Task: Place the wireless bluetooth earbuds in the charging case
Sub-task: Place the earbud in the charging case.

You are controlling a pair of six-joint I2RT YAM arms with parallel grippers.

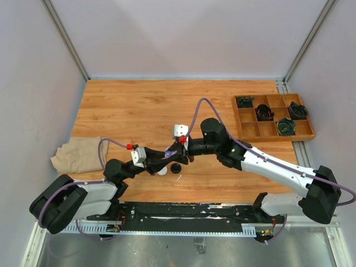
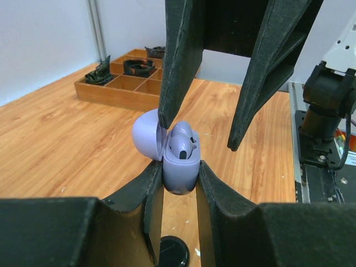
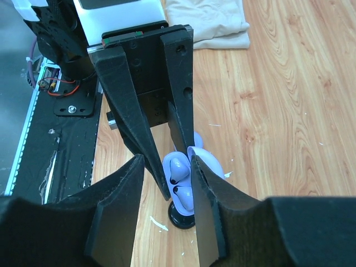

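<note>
Near the middle of the counter's near edge, the left claw is closed tight on the base of a lavender charging case and holds it above the wood. The case's lid is swung open to one side. A lavender earbud sits in the case, and the right wrist view shows a second pale bean shape beside it.

The right claw comes at the case from the opposite side. Its jaws are apart and grip nothing, and one fingertip touches where the lid meets the base.

On the counter just under the held case lies a round black puck, with a small white rounded piece just beside it. A folded beige cloth lies at the left edge.

In the far right corner sits a wooden tray divided into compartments. Four of the compartments each hold a coiled black cable.
</note>
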